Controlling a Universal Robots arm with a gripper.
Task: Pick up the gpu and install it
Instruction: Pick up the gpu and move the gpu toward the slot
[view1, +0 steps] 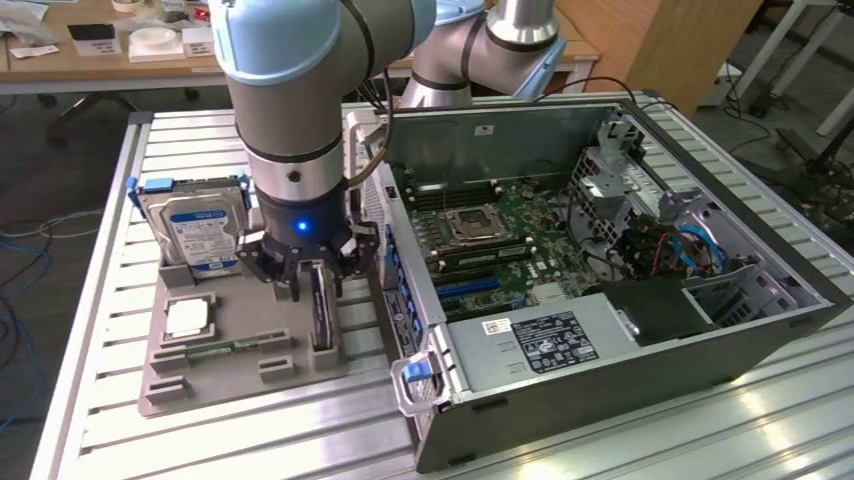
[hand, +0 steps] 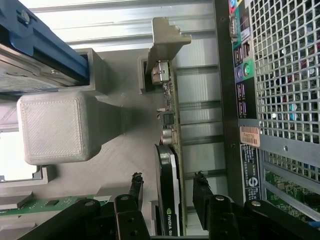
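The gpu (hand: 168, 125) stands on its long edge in a slot of the grey holder tray (view1: 240, 385). Its pale end bracket (hand: 167, 37) sits at the far end from the wrist, and its black cooler faces one side. Your hand (hand: 167, 180) is spread wide and straddles the card. One finger (hand: 135, 192) is on the cooler side and the other is on the bare-board side, and a gap shows at each, so nothing is gripped yet. In the exterior view the hand (view1: 314, 288) hangs low over the card (view1: 322, 320).

The gaps look unequal. My guess is that one finger would meet the card first and lean it in its slot, so it would come up crooked. The board side carries small parts that a finger could press on. The bracket end sits in its own pocket and may snag if the card tilts on the way out.

The rear wall of the open computer case (hand: 240, 75) is just beside the tray, so the finger on that side has little room. The hard drive (view1: 200, 235) and memory stick (view1: 220, 350) share the tray but lie apart from the card. All of it rests on the slatted desk (view1: 100, 420).
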